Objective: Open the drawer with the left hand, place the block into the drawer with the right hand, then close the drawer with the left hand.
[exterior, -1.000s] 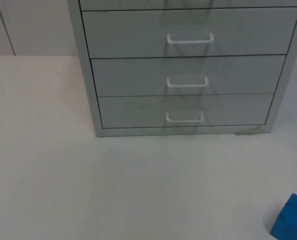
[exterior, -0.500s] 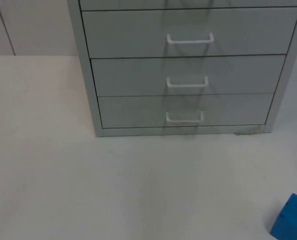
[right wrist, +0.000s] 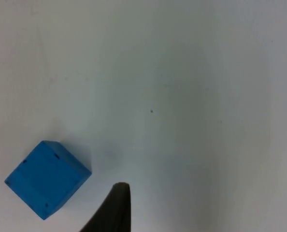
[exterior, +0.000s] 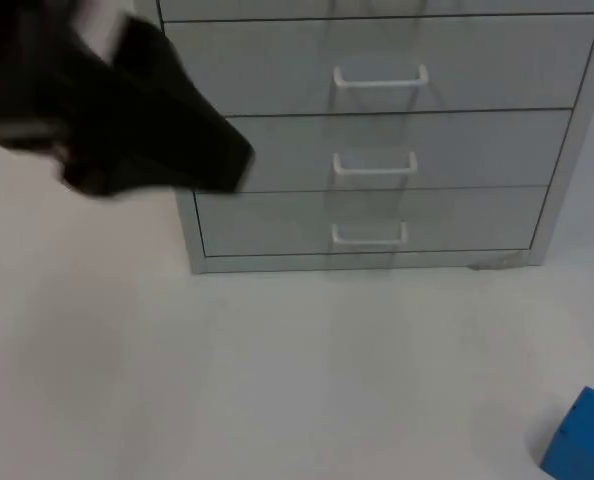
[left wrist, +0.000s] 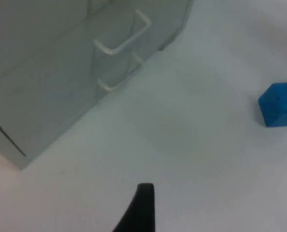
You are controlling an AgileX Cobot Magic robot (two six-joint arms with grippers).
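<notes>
Drawers all shut: grey drawer cabinet [exterior: 377, 140] stands at the back of the white table [exterior: 277, 380], three white handles stacked one above another on its front — upper handle [exterior: 380, 77], middle handle [exterior: 375, 165], bottom handle [exterior: 369, 236]. Each handle's long axis runs level, side to side across the drawer face.

Key relation: left gripper [exterior: 212, 150] is in front of the cabinet's left edge, about level with the middle handle, and all three handles lie off to its right, apart from it, nothing touching yet. Next move, as I judge it, is a sideways reach right onto one bar. Which drawer is meant I cannot tell. Left gripper's fingers are smeared by motion in the top view, so I cannot tell open or closed. Left wrist view looks along the fingertip at two handles and the cabinet's bottom corner.

Blue block [exterior: 581, 438] sits on the table well out from the cabinet front, far to the right of the left gripper, untouched. In the right wrist view the block [right wrist: 47, 179] lies just beside the right arm's fingertip; right arm waits above it, clearly the nearer arm to the block.

Change from half a second back: left arm has swung in from the upper left and now covers the cabinet's left side; cabinet, handles, block unmoved.
</notes>
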